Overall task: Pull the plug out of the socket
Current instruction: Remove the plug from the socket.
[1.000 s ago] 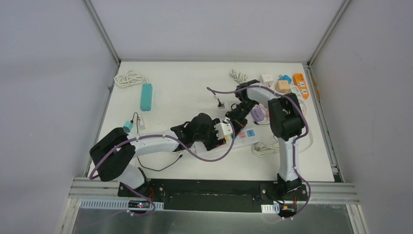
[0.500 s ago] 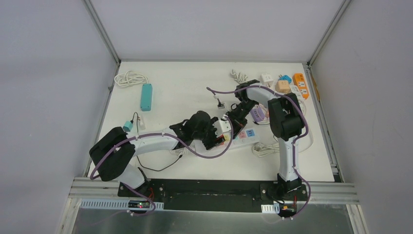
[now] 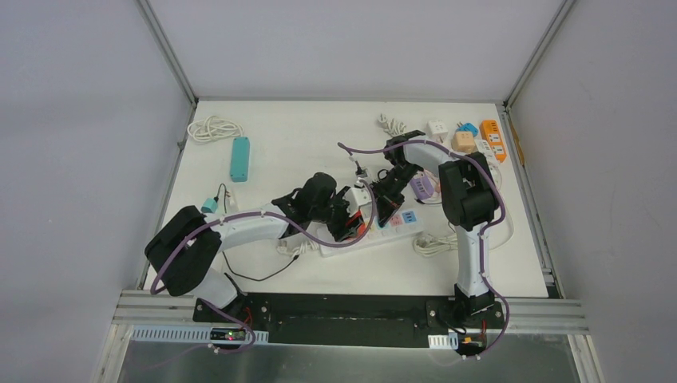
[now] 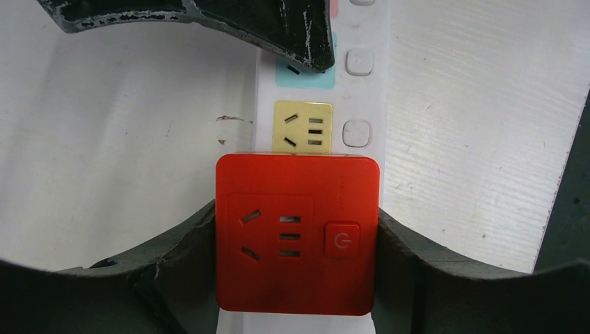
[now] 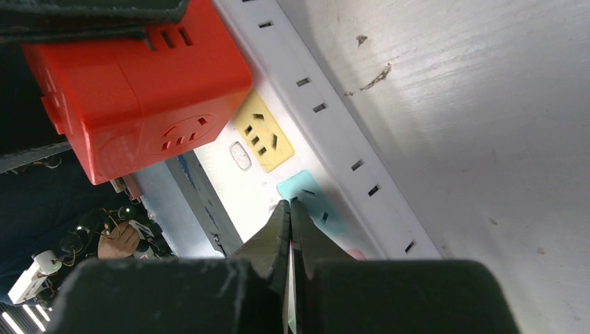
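A red square plug with a power button sits between my left gripper's jaws, which are shut on its two sides. The right wrist view shows the plug raised and tilted above the white socket strip, its underside showing, next to the yellow socket. My right gripper is shut, its tips pressed on the strip at the teal socket. From above, the left gripper and right gripper meet over the strip.
A teal power strip and a coiled white cable lie at the back left. Several small adapters and an orange strip sit back right. The white strip's cable coils at the right.
My left gripper has turned a little with the red plug, still over the strip. The right gripper has stayed pressed on the strip.
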Robot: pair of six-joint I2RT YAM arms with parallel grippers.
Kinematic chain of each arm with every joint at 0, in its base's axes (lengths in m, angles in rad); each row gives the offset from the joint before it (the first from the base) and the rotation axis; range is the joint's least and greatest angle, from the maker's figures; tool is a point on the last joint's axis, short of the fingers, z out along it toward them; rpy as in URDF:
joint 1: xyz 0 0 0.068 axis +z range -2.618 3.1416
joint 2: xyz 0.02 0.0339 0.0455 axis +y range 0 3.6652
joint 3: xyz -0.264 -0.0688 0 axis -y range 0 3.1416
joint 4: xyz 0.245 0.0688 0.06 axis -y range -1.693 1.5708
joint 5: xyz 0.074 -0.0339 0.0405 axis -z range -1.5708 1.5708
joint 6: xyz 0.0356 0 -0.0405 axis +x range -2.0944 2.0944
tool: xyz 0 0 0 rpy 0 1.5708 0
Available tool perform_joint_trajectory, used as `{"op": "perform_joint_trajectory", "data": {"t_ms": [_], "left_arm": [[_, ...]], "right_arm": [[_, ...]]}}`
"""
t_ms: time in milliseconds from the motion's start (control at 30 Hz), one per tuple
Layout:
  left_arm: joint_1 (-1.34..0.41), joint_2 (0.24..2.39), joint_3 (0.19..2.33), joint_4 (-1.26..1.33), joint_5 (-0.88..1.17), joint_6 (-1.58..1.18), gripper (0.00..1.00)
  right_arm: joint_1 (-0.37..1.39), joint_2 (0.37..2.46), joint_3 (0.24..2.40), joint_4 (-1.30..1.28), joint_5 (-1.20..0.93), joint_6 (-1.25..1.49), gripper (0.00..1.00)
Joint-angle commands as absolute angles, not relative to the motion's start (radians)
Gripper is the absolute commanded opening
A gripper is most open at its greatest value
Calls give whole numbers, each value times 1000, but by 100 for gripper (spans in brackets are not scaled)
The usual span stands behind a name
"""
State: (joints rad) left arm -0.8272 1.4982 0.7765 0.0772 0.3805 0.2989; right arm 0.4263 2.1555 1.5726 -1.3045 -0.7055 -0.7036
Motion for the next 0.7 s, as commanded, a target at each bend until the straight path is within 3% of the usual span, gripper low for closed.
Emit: {"op": "perform_joint_trajectory", "data": {"t_ms": [0,167,267,467,567,667], "left_arm": [[-814,1452,765,56,342,281,0],[-944,1473,807,-69,108,442,0],[-937,1475,824,-79,111,397,0],[-814,1451,780,75,366,208,0],[-819,1450,795,50,339,232,0],[-903,1448,827,-45,150,363,0]], "right_arm": [[424,2212,1562,-1174,-505,-752,0],[423,2212,1561,-1172,-502,-750,0],[423,2214,1562,-1173,-500,-749,0],[424,2216,1562,-1172,-497,-749,0],[425,2218,1562,-1173,-496,-749,0],[425,2218,1562,-1172,-495,-750,0]]}}
